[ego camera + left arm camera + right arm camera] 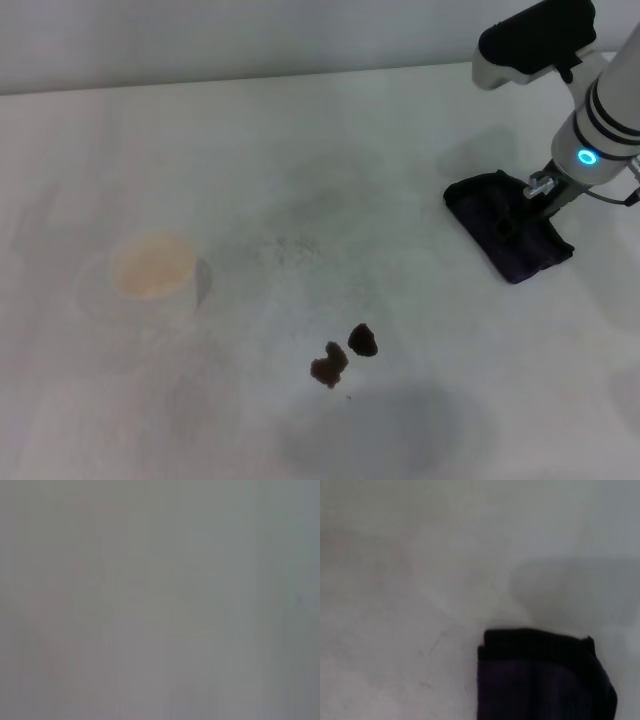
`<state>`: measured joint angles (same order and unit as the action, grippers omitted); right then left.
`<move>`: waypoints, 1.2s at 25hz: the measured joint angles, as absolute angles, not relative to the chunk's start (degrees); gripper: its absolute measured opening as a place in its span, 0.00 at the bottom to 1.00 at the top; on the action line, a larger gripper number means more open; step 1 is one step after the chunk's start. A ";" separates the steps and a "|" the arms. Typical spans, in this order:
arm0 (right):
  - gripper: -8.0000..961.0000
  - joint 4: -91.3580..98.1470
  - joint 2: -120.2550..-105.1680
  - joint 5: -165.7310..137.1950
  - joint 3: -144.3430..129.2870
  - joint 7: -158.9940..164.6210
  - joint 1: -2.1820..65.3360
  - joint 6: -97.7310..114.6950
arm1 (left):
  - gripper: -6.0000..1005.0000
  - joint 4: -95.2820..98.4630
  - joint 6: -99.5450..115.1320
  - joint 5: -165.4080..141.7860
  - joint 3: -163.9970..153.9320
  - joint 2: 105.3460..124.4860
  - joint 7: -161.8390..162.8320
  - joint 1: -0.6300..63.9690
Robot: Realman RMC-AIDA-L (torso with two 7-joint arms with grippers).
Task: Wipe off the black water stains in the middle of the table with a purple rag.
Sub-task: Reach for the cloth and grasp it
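White table [300,140] w/ black water stains [343,356]; right tool [515,222] on purple rag [508,240], grip unclear.

Left wrist view: uniform grey blur, nothing identifiable. Left hand out of every view.

Right hand [520,212]: tips sunk against purple rag [508,240] in head view, finger gap unreadable; arm cut by top and right edges. Right wrist view shows none of its own fingers.

Purple rag [545,677] in right wrist view: cut by bottom edge, folds blurred.

White cup [152,272]: washed out against bench [300,130], outline faint, contents unclear.
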<state>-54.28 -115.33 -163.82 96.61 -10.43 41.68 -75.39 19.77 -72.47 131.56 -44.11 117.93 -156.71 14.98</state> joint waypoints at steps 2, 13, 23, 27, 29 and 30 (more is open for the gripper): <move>0.80 -53.81 -115.32 -163.92 96.59 -10.41 41.69 -75.14 | 0.87 19.77 -71.96 131.44 -44.16 118.01 -156.78 15.03; 0.74 -54.35 -115.37 -163.99 93.84 -9.34 42.89 -75.00 | 0.87 19.77 -71.71 131.39 -43.85 118.12 -156.85 15.03; 0.72 -53.61 -115.51 -163.97 91.08 -7.98 44.36 -75.01 | 0.87 19.75 -71.64 131.54 -43.86 118.21 -156.89 15.03; 0.72 -52.22 -115.34 -164.00 91.24 -7.98 44.67 -75.23 | 0.87 19.78 -71.63 131.56 -43.86 118.21 -156.89 15.03; 0.63 -51.09 -115.31 -164.01 91.46 -8.09 44.92 -75.25 | 0.87 19.77 -71.62 131.55 -43.86 118.21 -156.89 15.04; 0.59 -50.63 -115.31 -164.01 91.49 -8.20 44.99 -75.26 | 0.87 19.73 -71.62 131.55 -43.86 118.21 -156.89 15.06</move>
<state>-50.63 -115.31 -164.01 91.49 -8.20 44.99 -75.26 19.73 -71.62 131.55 -43.86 118.21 -156.89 15.06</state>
